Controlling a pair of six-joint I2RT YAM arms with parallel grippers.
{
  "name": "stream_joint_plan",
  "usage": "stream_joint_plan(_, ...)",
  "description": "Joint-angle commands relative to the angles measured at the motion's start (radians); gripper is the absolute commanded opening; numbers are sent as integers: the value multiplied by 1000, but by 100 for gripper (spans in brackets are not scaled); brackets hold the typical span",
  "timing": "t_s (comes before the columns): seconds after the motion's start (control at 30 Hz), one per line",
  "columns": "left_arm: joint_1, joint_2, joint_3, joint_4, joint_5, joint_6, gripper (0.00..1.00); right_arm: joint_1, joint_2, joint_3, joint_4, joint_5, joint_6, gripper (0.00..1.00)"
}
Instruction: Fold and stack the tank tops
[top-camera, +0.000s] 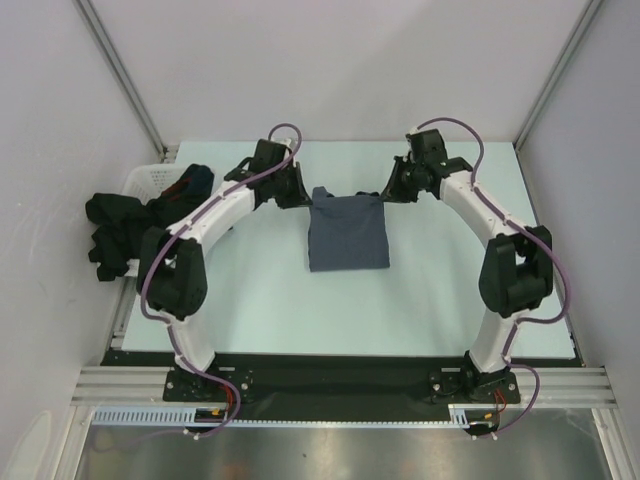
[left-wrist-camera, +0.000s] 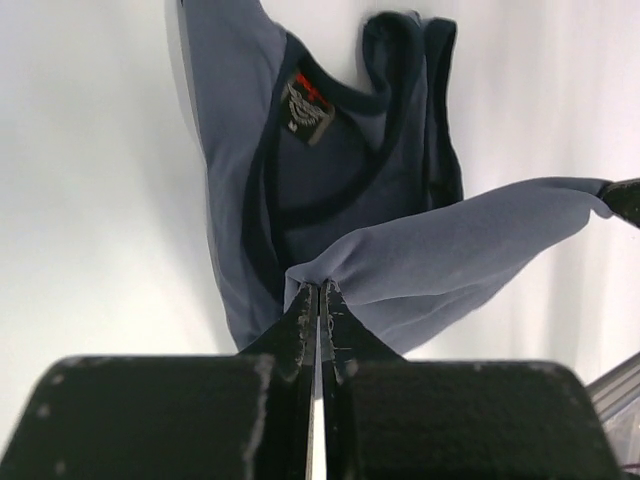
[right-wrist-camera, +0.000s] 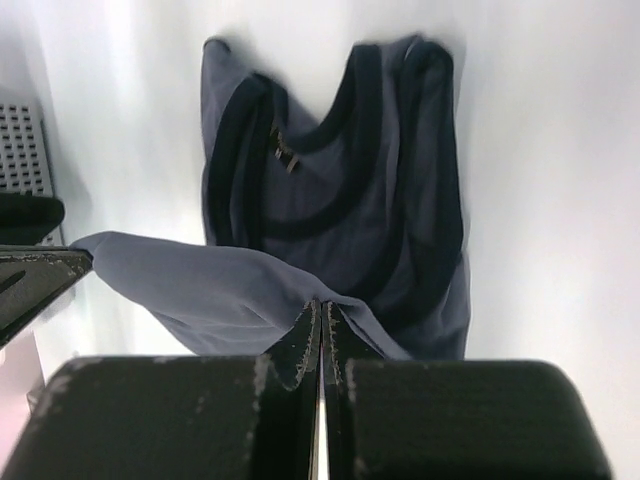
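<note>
From the top view, the blue-grey tank top (top-camera: 347, 235) lies in the middle of the table (top-camera: 260, 300). Its straps point to 12 o'clock and its long way runs from 12 to 6. My left gripper (top-camera: 298, 192) sits at its 11 o'clock corner and my right gripper (top-camera: 390, 188) at its 1 o'clock corner, so both arms are just as near. The black tank top (top-camera: 115, 235) hangs over the white basket (top-camera: 145, 178), far off at 9 o'clock.

In the left wrist view, my left jaws are pressed together on a pinch of the blue-grey cloth. The cloth edge stretches away to 3 o'clock, where the tip of the right gripper (left-wrist-camera: 625, 198) holds the other end. The neck hole lies at 12 o'clock from my jaws. A small dark neck tag (left-wrist-camera: 308, 105) has a red mark on top, but I cannot read any words on it.

In the right wrist view, my right jaws are also clamped on the cloth. The held edge runs off to 9 o'clock. I think the next move must carry this edge evenly, both sides together
</note>
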Motion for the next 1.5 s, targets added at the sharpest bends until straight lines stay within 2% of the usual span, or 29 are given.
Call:
stream_joint_plan(0.0,22,92,120,-7,20,32,0,-22,75,97,41,-16,-7,0)
stream_joint_plan(0.17,28,249,279,-29,3,32,4,-46,221,201,103,-22,5,1)
stream_joint_plan(0.23,42,290,341,-29,-23,24,11,-68,302,230,175,-63,22,17)
stream_joint_plan(0.27,49,327,355,-17,-27,18,21,-77,330,246,203,-77,37,29)
stream_joint_plan(0.3,66,344,367,5,-33,13,46,-91,360,263,216,-76,47,43)
stream_joint_plan(0.37,82,373,393,17,-47,10,59,-100,379,239,254,-77,56,50)
stream_joint_plan(0.4,92,369,392,19,-70,22,68,-101,365,208,300,-79,51,65)
stream_joint_plan(0.43,96,355,367,26,-81,36,72,-101,344,177,317,-57,47,70)
stream_joint_plan(0.5,94,285,320,60,-115,64,89,-100,246,55,384,-46,27,80)
stream_joint_plan(0.53,96,228,253,77,-122,79,89,-101,185,21,400,-45,21,80)
stream_joint_plan(0.63,92,147,145,141,-71,82,89,-101,128,-64,412,-78,-5,75)
stream_joint_plan(0.67,89,93,61,163,-60,73,89,-100,118,-75,407,-86,-16,75)
stream_joint_plan(0.73,79,24,-60,232,-28,53,88,-100,118,-85,383,-124,-40,76)
stream_joint_plan(0.93,28,-76,-265,324,-1,29,88,-85,180,-104,343,-158,-76,79)
stream_joint_plan(1.13,8,-43,-300,342,9,27,88,-33,247,-53,228,-1,-99,72)
stream_joint_plan(1.27,-1,-6,-288,349,12,27,86,-16,289,-44,210,23,-107,64)
stream_joint_plan(1.37,-7,34,-268,358,22,24,82,-14,304,-55,225,6,-102,59)
stream_joint_plan(1.47,-10,92,-238,367,38,13,72,-12,319,-64,249,-16,-94,55)
